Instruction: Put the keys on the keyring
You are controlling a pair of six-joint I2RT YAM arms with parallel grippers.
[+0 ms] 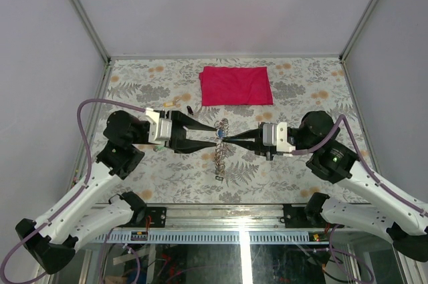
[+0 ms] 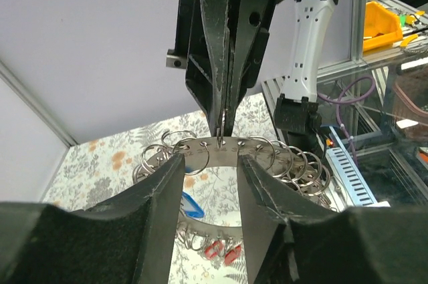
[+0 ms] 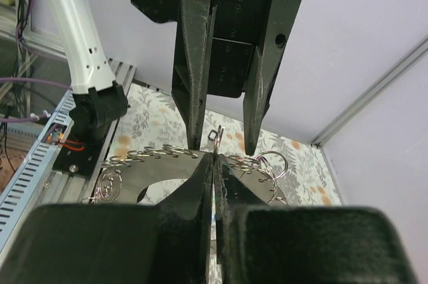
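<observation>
Floral-print desk (image 1: 301, 90), grey leaves and orange blossoms. Carries a red cloth (image 1: 236, 85), folded flat, at far middle. Left of the cloth's near-left corner, apart from it: small yellow-tagged key (image 1: 171, 103). Between that key and the cloth corner, slightly nearer: tiny dark piece (image 1: 190, 109), too small to identify.

2 white-shelled arms (image 1: 80, 200), black joints (image 1: 124, 130), purple cables (image 1: 107, 101), 1 small green item on the desk
</observation>
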